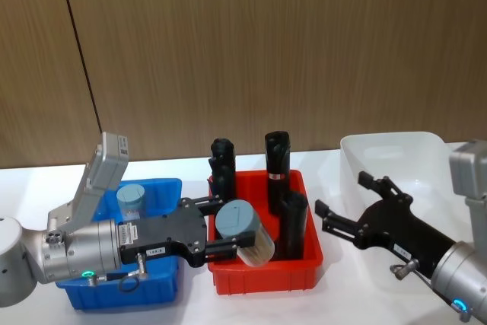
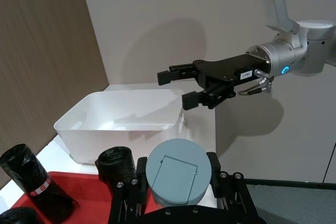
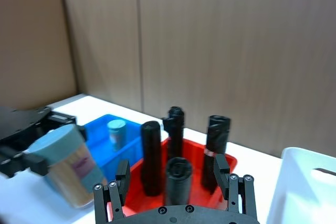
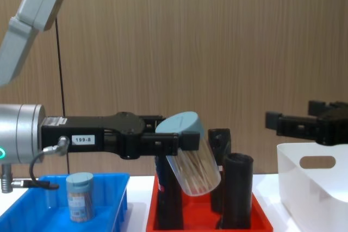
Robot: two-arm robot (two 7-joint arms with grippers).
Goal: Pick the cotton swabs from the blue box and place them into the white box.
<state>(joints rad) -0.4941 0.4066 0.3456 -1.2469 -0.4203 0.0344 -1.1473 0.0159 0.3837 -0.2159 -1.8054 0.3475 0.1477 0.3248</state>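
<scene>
My left gripper [image 1: 226, 226] is shut on a jar of cotton swabs [image 1: 255, 245], a clear jar with a grey-blue lid. The jar hangs tilted above the red bin's left side; the chest view shows it [image 4: 193, 164] off the table. Its lid [image 2: 176, 178] faces the left wrist camera. Another cotton swab jar [image 1: 131, 197] stands upright in the blue box [image 1: 163, 294] at the left. The white box [image 1: 396, 150] stands at the right. My right gripper [image 1: 342, 193] is open and holds nothing, just left of the white box's near left corner.
A red bin [image 1: 262, 279] stands between the blue box and the white box and holds several tall black cylinders [image 1: 278, 161]. A wooden wall panel runs close behind the table.
</scene>
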